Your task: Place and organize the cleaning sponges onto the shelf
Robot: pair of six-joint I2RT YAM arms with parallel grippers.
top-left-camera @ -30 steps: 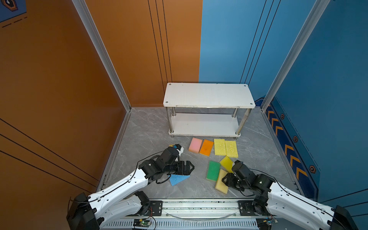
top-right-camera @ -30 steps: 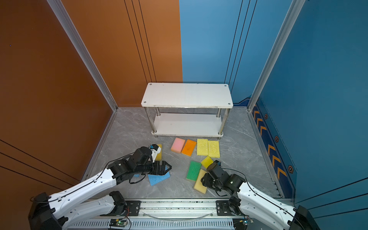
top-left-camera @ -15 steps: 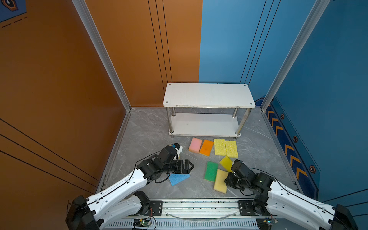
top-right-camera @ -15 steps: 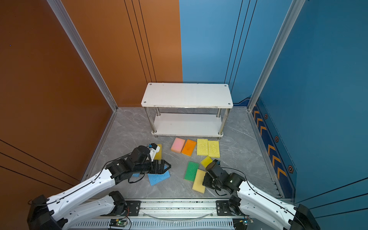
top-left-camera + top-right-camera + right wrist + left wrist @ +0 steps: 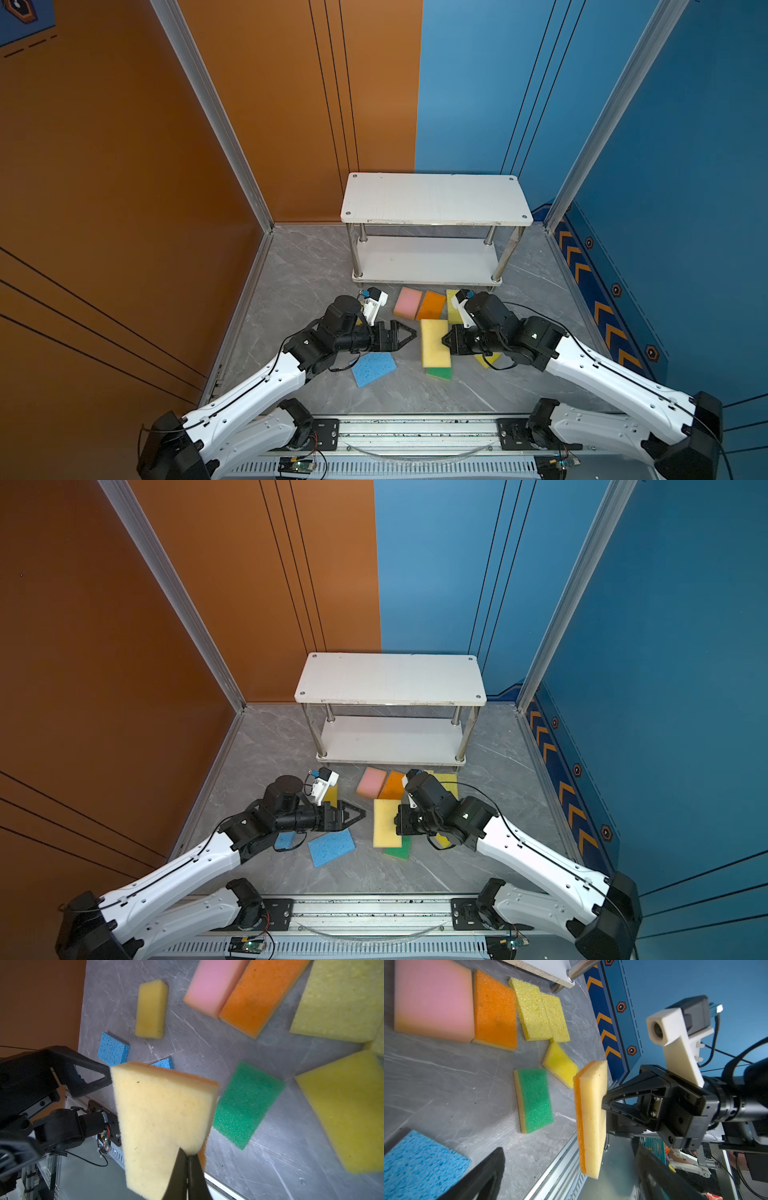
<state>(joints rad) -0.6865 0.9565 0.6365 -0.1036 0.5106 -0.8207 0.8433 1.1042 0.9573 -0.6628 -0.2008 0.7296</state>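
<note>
A: Anything held on the right?

B: Yes. Clamped hard with the right claw (image 5: 444,337) on one long edge of the pale yellow sponge (image 5: 434,343), orange backing underneath. Lifted off the worktop (image 5: 299,266), just below centre of the frame in both top views, overlapping the green sponge (image 5: 438,372) lying beneath.

A: And on the left?

B: Spread wide, gripping nothing. Aimed with the left claw (image 5: 409,333) at the sponge's opposite edge, just beside it; cannot tell about contact. Looks like the start of a hand-over or a regrip.

A: Shelf?

B: Yes, the shelf (image 5: 436,199): upper centre of the frame, bare on both boards. Judging by that, barely begun. Lined up just in front of it: pink sponge (image 5: 408,302), orange sponge (image 5: 432,305), coarse yellow sponges (image 5: 537,1012). Lower left of the held piece: blue sponge (image 5: 374,368), flat on the worktop.

A: Trouble ahead?

B: Plenty. Pinched only at the rim, and soft, so liable to sag or twist out. Closing from the left off-centre could fold it or knock it down onto the green one. Letting go on the right too soon would drop it. Also tight quarters: risk of bumping claw against claw with only the foam between.
</note>
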